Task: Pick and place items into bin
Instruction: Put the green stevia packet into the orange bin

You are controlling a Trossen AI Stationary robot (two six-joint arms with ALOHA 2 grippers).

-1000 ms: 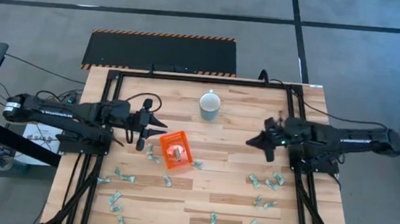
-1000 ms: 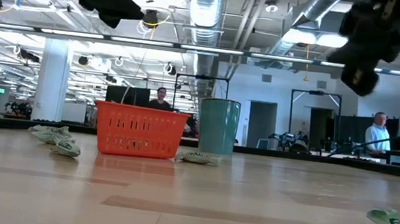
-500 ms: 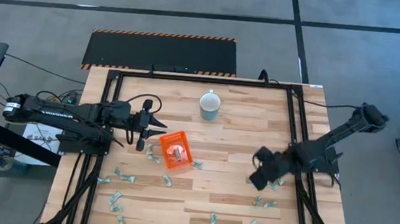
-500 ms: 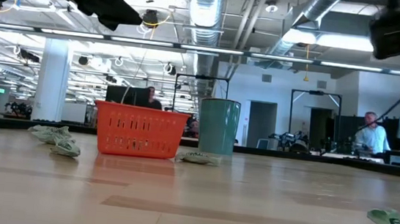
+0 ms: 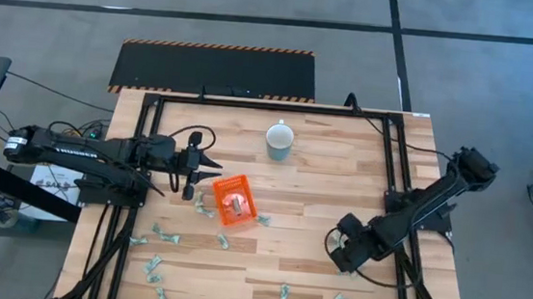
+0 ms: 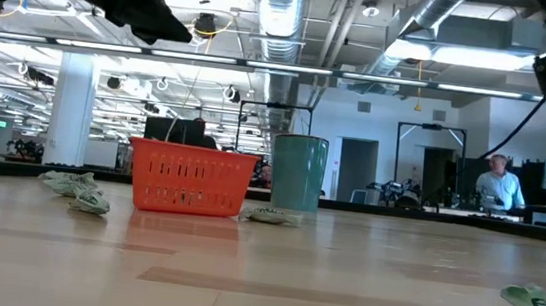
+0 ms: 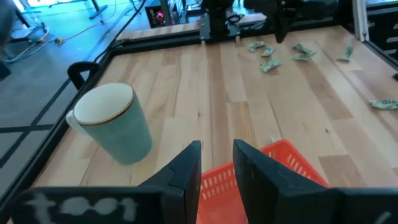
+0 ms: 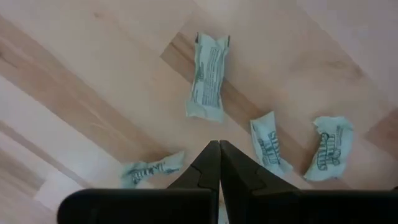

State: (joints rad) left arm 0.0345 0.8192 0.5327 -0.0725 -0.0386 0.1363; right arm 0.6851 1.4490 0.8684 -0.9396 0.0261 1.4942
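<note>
Several small pale green-and-white wrapped items (image 5: pixel 159 234) lie scattered on the near half of the table. Some of them (image 8: pixel 208 78) lie flat right below my right gripper. The orange bin (image 5: pixel 234 200) stands left of the table's centre, with a pale piece inside it. My left gripper (image 7: pixel 217 155) hovers open just left of the bin (image 7: pixel 273 167), above the table. My right gripper (image 8: pixel 219 146) is shut and points down over the right-hand items, touching none. In the high view it (image 5: pixel 339 256) is at the near right.
A pale blue-green mug (image 5: pixel 279 141) stands upright beyond the bin, near the far edge. A black frame (image 5: pixel 395 170) runs round the tabletop. More items (image 5: pixel 285 292) lie along the near edge. The low view shows the bin (image 6: pixel 190 178), the mug (image 6: pixel 298 173) and people far off in the room.
My right arm has folded, and its gripper has moved from right of the table's centre toward the near edge. It has tipped from roughly level to pointing down over the right-hand items. The left arm has kept still.
</note>
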